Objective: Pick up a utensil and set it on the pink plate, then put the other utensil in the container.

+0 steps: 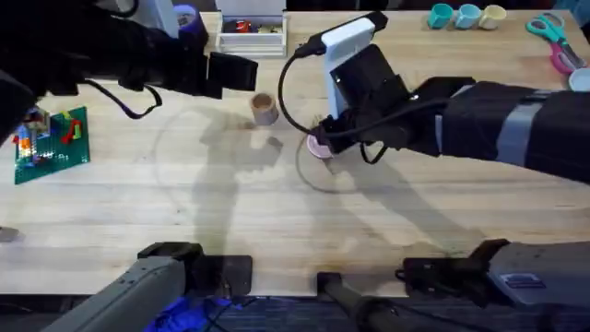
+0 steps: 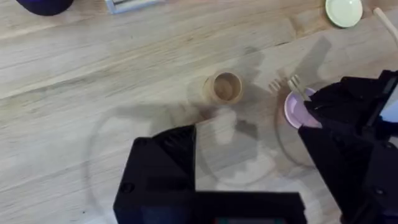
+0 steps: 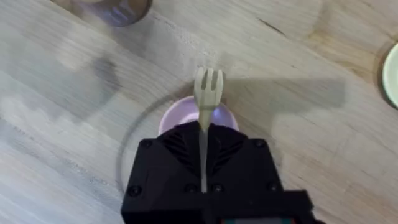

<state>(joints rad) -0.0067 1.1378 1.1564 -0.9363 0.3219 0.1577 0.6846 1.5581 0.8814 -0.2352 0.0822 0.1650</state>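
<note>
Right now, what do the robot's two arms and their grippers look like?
Both arms are black. The right arm has a grey band around its forearm, a white block on its wrist and a black cable looping off it. The right gripper is boxy, matte black, with small screws. The left arm is dark and blurred, trailing a thin cable.

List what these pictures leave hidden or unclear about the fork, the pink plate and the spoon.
- Fork handle: hidden between the right gripper's jaws in the right wrist view, so whether it touches the plate is unclear.
- Pink plate: mostly covered by that gripper; in the overhead view, a sliver shows under the arm.
- Spoon: possibly the pale stick cut off at the left wrist view's edge; no bowl visible.
</note>
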